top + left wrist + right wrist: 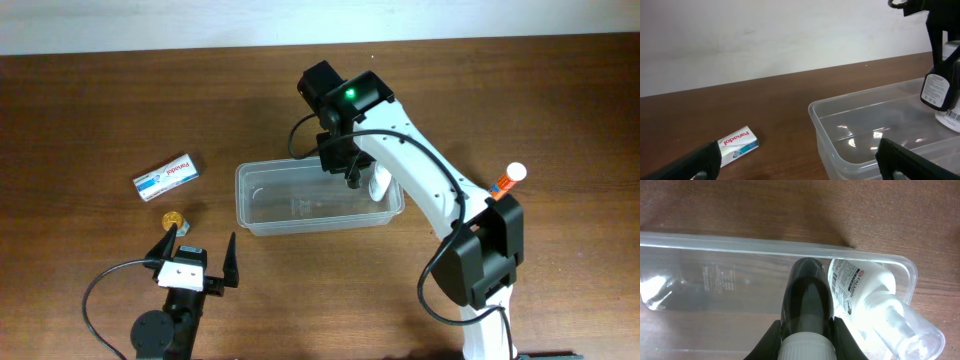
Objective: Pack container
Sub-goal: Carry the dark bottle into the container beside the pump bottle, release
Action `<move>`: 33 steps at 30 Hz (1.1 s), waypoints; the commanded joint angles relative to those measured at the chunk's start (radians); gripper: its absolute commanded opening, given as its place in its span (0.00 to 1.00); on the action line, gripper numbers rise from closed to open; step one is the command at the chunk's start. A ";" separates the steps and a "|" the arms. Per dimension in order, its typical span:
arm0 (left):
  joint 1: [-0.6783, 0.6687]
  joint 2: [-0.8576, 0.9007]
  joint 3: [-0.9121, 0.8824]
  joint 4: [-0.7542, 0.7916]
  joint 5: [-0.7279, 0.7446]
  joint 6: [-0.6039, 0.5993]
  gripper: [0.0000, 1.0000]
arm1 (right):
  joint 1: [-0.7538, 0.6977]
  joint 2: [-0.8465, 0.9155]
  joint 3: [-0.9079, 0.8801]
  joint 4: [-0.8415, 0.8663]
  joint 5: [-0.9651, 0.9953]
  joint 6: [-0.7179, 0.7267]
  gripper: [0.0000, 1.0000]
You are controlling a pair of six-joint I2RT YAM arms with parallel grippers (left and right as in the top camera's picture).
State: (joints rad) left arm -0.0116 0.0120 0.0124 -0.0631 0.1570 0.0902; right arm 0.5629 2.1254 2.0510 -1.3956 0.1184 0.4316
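The clear plastic container [265, 210] stands mid-table; it also shows in the left wrist view [840, 145] and the right wrist view [740, 247]. My right gripper [350, 168] is shut on a dark bottle with a white cap [807, 292] and holds it upright over the container's right half, as the left wrist view shows [939, 90]. A white labelled bottle [865, 292] lies inside at the right end. My left gripper [197, 258] is open and empty, near the front left of the container.
A white Panadol box [165, 177] lies left of the container, also in the left wrist view [737, 145]. A small gold-capped item [173, 218] sits just ahead of my left gripper. An orange-and-white tube [508, 180] stands at the right by the right arm's elbow.
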 commanded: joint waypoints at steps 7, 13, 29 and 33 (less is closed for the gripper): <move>0.006 -0.007 -0.004 -0.003 -0.003 0.016 0.99 | -0.005 0.009 -0.112 0.056 0.062 0.054 0.18; 0.006 -0.007 -0.004 -0.002 -0.004 0.016 0.99 | -0.007 0.009 -0.167 0.104 0.058 0.077 0.18; 0.006 -0.007 -0.004 -0.002 -0.004 0.016 0.99 | -0.009 0.009 -0.201 0.167 0.059 0.079 0.18; 0.006 -0.007 -0.004 -0.002 -0.003 0.016 1.00 | -0.009 0.009 -0.201 0.167 0.063 0.079 0.18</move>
State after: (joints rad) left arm -0.0116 0.0120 0.0124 -0.0631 0.1570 0.0902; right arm 0.5591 2.1311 1.8526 -1.2289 0.1505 0.4980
